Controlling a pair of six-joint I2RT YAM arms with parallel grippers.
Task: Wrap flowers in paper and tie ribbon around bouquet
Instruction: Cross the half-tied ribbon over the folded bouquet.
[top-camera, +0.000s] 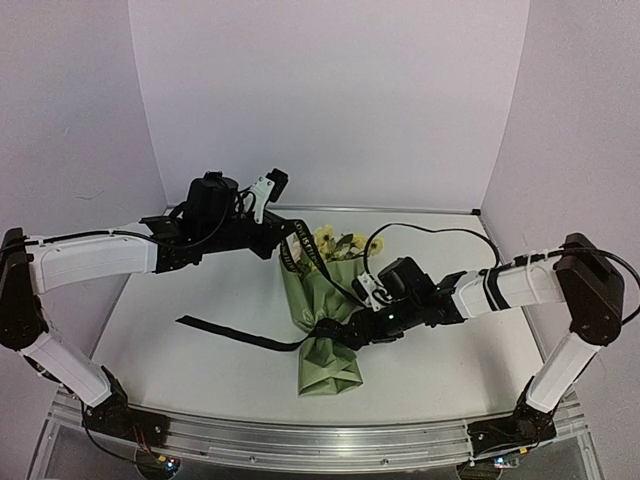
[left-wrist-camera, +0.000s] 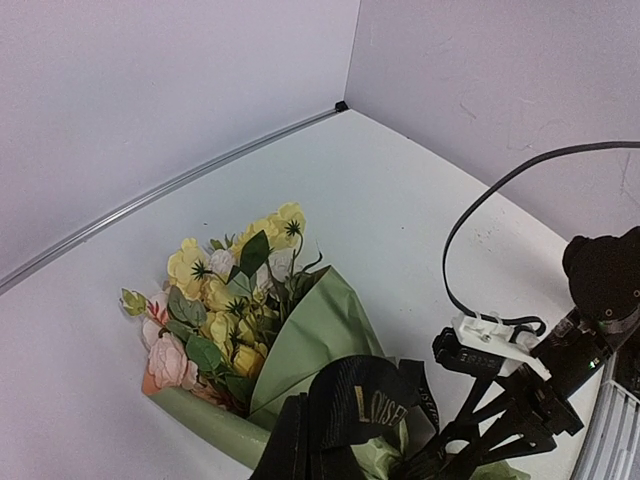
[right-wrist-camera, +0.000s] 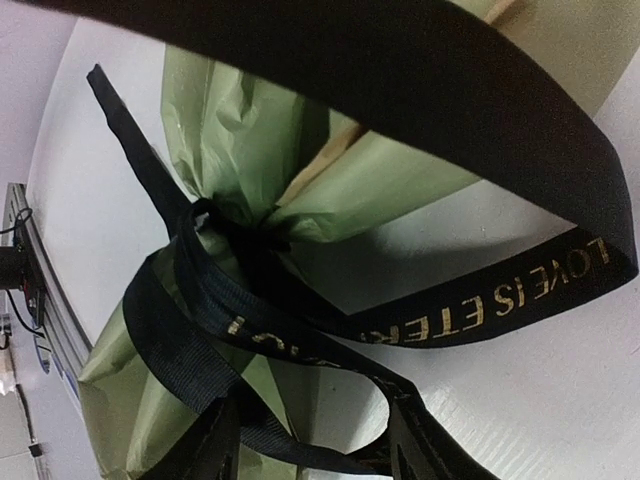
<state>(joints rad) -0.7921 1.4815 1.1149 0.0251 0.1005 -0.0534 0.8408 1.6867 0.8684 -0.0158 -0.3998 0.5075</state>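
The bouquet (top-camera: 325, 335) lay on the worktop (top-camera: 200, 300), blooms toward the back wall. The black ribbon (top-camera: 235, 335) was cinched round its waist, one tail trailing left. The left pincer (top-camera: 288, 250) was clenched on a ribbon loop up by the flowers (top-camera: 340, 243), and the right pincer (top-camera: 362, 326) sat at the knot, jaws apart, strands loose between them.

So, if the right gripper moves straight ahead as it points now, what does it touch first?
Probably the ribbon lying ahead of its fingers, then the tied waist of the bouquet; depth is unclear.
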